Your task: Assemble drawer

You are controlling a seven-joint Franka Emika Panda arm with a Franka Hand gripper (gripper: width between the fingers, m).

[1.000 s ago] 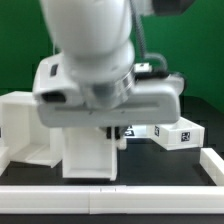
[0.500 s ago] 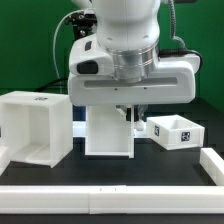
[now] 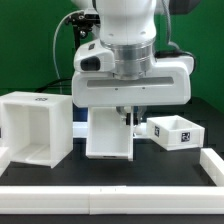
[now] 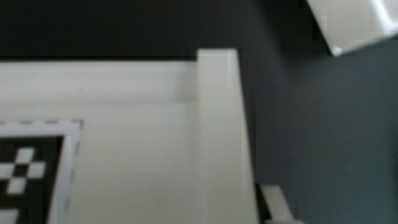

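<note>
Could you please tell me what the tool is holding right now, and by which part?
The tool is holding the middle tray by its side wall.

Close-up and blurry. A white tray point(image 4: 125, 100) fills most of the frame, flat face toward the camera. A raised rim point(image 4: 217, 130) runs along one side and meets a second edge at a corner. A black-and-white square tag point(image 4: 32, 170) sits on the flat face, cropped. Dark desk surface point(image 4: 311, 120) lies beyond the rim. A second white piece point(image 4: 356, 25) lies tilted, apart from the tray, only its corner showing. A narrow pale strip point(image 4: 279, 205) sits just beside the rim; what it is cannot be told.
</note>
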